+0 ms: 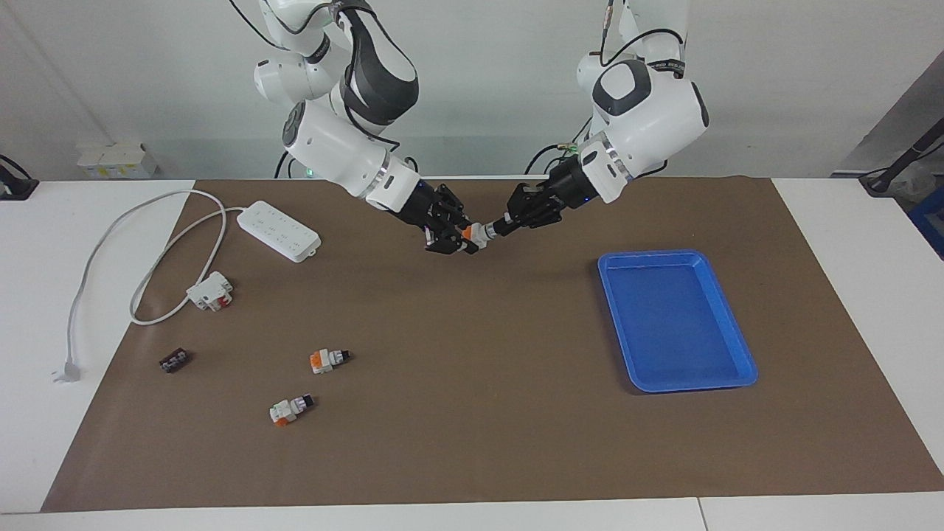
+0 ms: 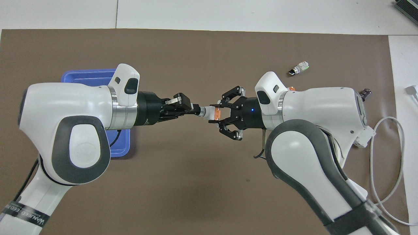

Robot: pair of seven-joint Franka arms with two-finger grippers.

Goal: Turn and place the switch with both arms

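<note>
The switch point(image 1: 476, 236) is white with an orange face and a black knob. Both claws, left claw point(image 1: 495, 229) and right claw point(image 1: 459, 237), are black, on glossy white arms with dark grey caps. The tray point(image 1: 743, 361) is blue. The mat point(image 1: 472, 413) is plain brown, the worktop point(image 1: 29, 413) white. The power strip point(image 1: 279, 231) is white.

The only text I can read is "WANLEED", on a black band round the left arm point(image 2: 27, 218), bottom corner overhead.
</note>
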